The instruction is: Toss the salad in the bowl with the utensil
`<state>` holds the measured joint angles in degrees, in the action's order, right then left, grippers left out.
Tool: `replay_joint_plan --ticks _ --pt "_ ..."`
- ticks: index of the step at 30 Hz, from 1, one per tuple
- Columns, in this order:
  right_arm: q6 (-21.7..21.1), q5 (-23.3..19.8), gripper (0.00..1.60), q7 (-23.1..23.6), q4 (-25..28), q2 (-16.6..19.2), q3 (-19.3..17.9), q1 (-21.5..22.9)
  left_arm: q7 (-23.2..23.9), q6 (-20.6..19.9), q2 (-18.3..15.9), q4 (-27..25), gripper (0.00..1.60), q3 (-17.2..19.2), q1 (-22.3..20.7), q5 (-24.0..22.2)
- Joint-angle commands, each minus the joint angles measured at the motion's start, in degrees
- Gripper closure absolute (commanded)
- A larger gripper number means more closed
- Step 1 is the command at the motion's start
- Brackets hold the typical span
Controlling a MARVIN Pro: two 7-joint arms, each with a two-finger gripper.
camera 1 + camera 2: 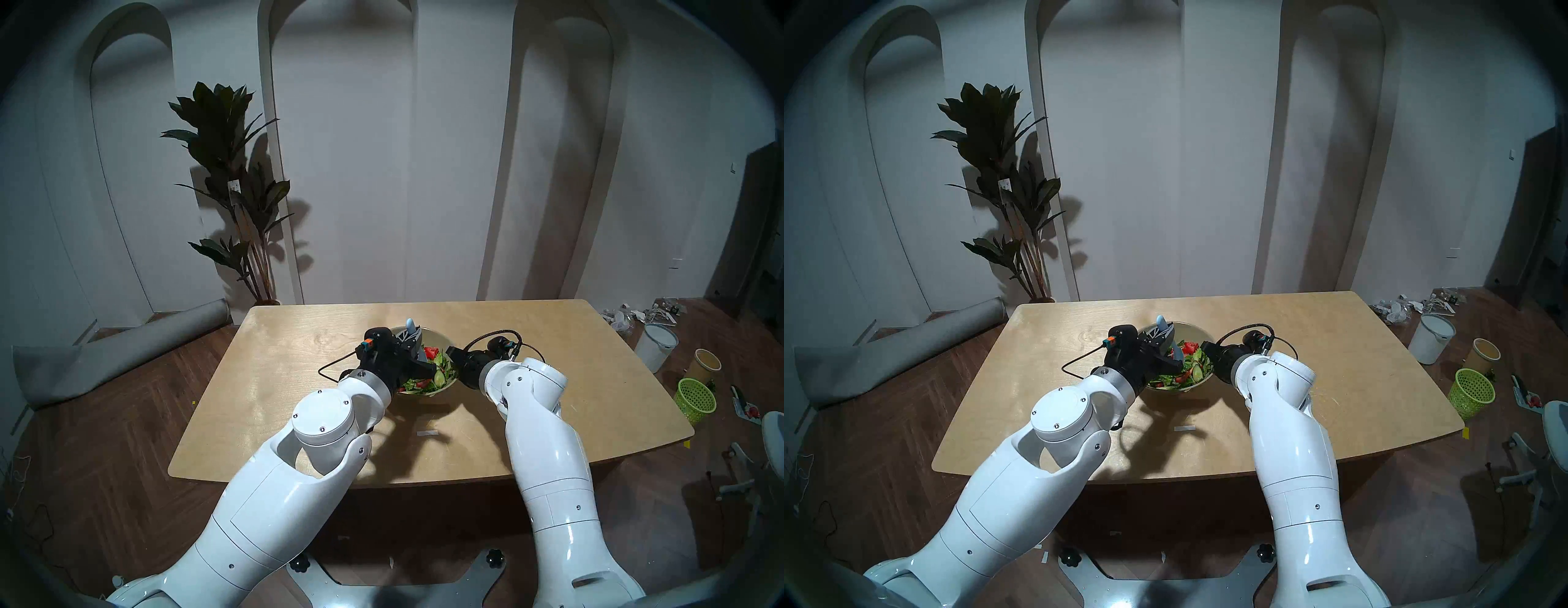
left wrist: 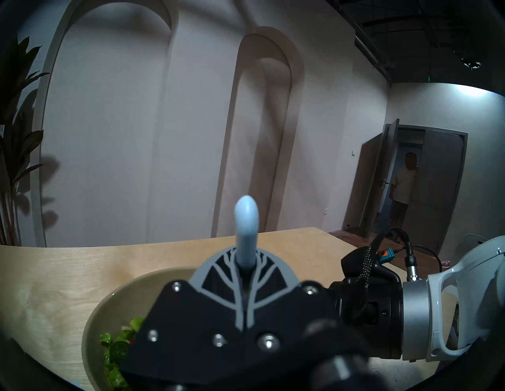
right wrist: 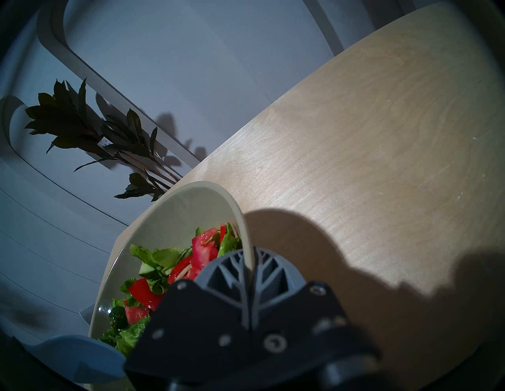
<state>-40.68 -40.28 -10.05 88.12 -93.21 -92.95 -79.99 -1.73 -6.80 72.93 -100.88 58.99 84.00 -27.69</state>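
The bowl point(image 1: 441, 339) stands on the desk point(image 1: 297, 361), slightly toward the far edge from the desk's centre. It serves as the landmark below.

Contents: the salad point(image 3: 175, 270) lies inside the bowl, heaped toward the bowl's near and right side; green leaves, red pieces and cucumber slices are visible. The bowl's far inner wall is bare.

Left pincer point(image 2: 244, 269): positioned over the bowl's left half, pointing roughly level across it. Its fingers are clamped together on the utensil point(image 2: 246, 226). The rounded handle end projects upward past the fingertips, above the bowl's far-left rim. The pale blue lower part slants down toward the salad; whether it touches the leaves cannot be determined.

Right pincer point(image 3: 250, 269): positioned at the bowl's right rim. Its fingers are clamped on that rim, one inside the bowl against the salad side, one outside.

Other items: a small white strip point(image 1: 426, 433) lies on the desk nearer the robot than the bowl. A potted plant point(image 1: 237, 191) stands on the floor beyond the desk's far-left corner.
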Motion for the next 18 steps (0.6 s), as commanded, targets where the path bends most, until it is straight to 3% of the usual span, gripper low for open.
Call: replay_joint_plan --ticks 1,18 --pt "0.11 -0.11 1.60 0.06 0.99 -0.03 -0.15 0.30 2.93 3.98 0.31 1.40 1.60 -0.21 -2.15 0.43" --pt "0.10 -0.12 1.60 0.05 1.01 -0.04 -0.15 0.28 4.04 7.44 -2.16 2.70 1.60 -1.53 -0.62 3.80"
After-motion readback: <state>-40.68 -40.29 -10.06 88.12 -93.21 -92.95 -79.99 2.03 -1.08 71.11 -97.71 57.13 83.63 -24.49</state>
